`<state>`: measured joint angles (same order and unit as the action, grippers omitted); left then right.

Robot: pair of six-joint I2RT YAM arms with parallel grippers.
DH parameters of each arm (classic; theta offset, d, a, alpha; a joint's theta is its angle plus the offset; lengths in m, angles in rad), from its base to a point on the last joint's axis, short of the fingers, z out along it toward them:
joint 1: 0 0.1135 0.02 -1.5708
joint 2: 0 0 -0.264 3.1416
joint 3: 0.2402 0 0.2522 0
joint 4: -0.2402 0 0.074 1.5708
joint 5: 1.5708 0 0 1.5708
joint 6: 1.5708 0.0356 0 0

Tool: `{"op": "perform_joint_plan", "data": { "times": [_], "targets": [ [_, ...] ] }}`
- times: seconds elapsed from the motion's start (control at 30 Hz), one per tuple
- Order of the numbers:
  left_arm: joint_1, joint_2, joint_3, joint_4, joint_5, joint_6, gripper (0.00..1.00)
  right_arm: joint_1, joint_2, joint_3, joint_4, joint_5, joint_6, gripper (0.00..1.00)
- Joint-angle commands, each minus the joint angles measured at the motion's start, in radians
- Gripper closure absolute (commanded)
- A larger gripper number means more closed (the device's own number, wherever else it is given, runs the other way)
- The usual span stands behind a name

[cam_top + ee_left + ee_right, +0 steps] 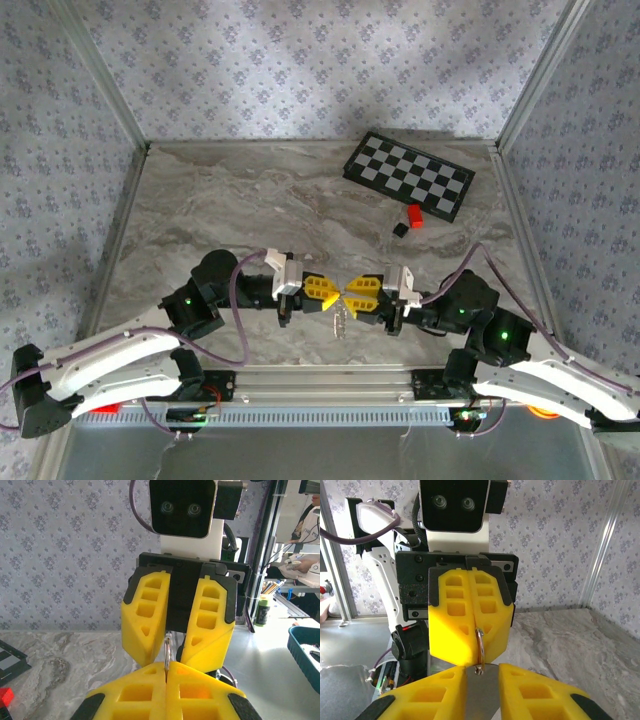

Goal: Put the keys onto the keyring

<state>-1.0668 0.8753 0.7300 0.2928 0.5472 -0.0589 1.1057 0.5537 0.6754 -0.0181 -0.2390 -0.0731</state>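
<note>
The two grippers meet tip to tip over the near middle of the table. My left gripper is shut on the keyring, a thin silver loop seen edge-on, standing upright between the arms. A flat grey key hangs from the ring by its hole. It sits between the fingers of my right gripper, and both fingers are closing on it. From above, the keys dangle just below the fingertips. The lower part of the key is hidden.
At the back right lies a black-and-white checkerboard, with a small red block and a black block just in front of it. Patterned walls and metal posts close in the marble table.
</note>
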Motion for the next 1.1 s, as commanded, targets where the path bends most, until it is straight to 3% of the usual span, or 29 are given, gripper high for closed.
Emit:
{"op": "perform_joint_plan", "data": {
  "times": [0.0, 0.3, 0.5, 0.63, 0.7, 0.9, 1.07],
  "targets": [
    [0.004, -0.008, 0.000, 0.058, 0.018, -0.012, 1.00, -0.006, 0.002, -0.010, 0.060, 0.001, 0.025, 0.78],
    [0.003, -0.011, 0.004, 0.028, 0.011, 0.005, 1.00, -0.007, 0.019, -0.029, 0.100, -0.021, 0.052, 1.00],
    [0.004, -0.024, 0.028, -0.066, -0.007, 0.039, 0.99, -0.009, 0.028, -0.031, 0.099, -0.013, 0.053, 1.00],
    [0.003, -0.052, 0.057, -0.184, -0.051, 0.061, 0.71, -0.011, 0.036, 0.012, 0.012, 0.010, 0.014, 1.00],
    [0.003, -0.073, 0.079, -0.270, -0.081, 0.087, 0.65, -0.011, 0.042, 0.044, -0.065, 0.018, -0.019, 1.00],
    [0.004, -0.109, 0.166, -0.506, -0.155, 0.158, 0.65, -0.012, 0.100, 0.159, -0.266, 0.022, -0.107, 1.00],
    [0.004, -0.087, 0.232, -0.650, -0.146, 0.211, 0.66, -0.012, 0.146, 0.188, -0.288, -0.001, -0.109, 1.00]
  ]
}}
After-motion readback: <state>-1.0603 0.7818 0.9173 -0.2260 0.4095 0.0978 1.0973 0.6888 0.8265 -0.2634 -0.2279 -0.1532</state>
